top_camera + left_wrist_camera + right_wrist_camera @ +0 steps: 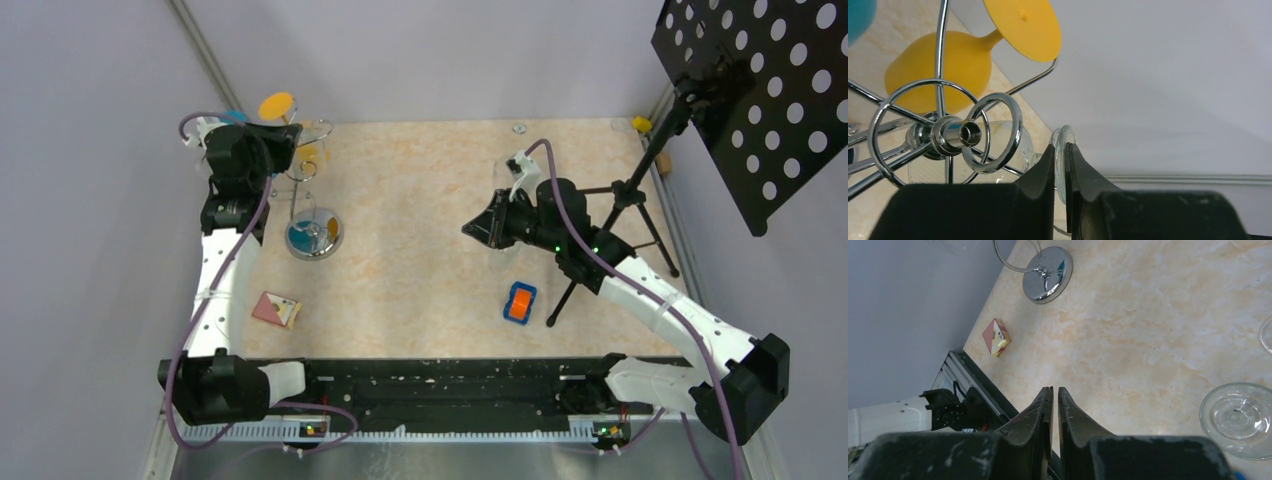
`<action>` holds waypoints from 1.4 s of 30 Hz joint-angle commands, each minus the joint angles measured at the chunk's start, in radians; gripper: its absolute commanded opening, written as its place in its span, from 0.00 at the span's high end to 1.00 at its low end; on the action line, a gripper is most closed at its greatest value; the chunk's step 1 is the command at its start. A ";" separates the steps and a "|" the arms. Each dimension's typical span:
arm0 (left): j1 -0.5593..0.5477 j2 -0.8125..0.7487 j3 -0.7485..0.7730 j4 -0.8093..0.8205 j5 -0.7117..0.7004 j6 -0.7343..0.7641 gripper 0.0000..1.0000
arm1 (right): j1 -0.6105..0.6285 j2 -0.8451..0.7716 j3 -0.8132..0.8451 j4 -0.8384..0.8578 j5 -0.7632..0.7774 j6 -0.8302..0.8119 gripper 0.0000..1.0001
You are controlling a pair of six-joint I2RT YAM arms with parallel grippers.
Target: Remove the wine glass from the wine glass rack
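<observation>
Tabletop (420,200) bears one rack (328,238); left end effector (1061,147) grips one glass (1062,133).

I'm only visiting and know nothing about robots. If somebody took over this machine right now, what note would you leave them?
Left gripper: shut on the round foot of the clear wine glass, which hangs upside down at the silver wire wine glass rack.
Right gripper: shut, holding nothing, above the beige table.
A yellow wine glass hangs on the rack too.
Done: the clear glass is gripped.
Left: draw it clear of the rack's curled arms, probably slowly, since the wire sits close around it.
</observation>
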 commanded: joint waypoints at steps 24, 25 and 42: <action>0.009 0.086 0.007 0.426 0.003 -0.068 1.00 | -0.005 -0.049 0.002 0.058 -0.036 0.026 0.89; 0.009 0.091 0.005 0.450 0.025 -0.075 1.00 | -0.005 -0.049 0.001 0.060 -0.036 0.027 0.89; 0.003 0.098 -0.021 0.475 0.044 -0.162 1.00 | -0.005 -0.066 -0.009 0.086 -0.057 0.058 0.72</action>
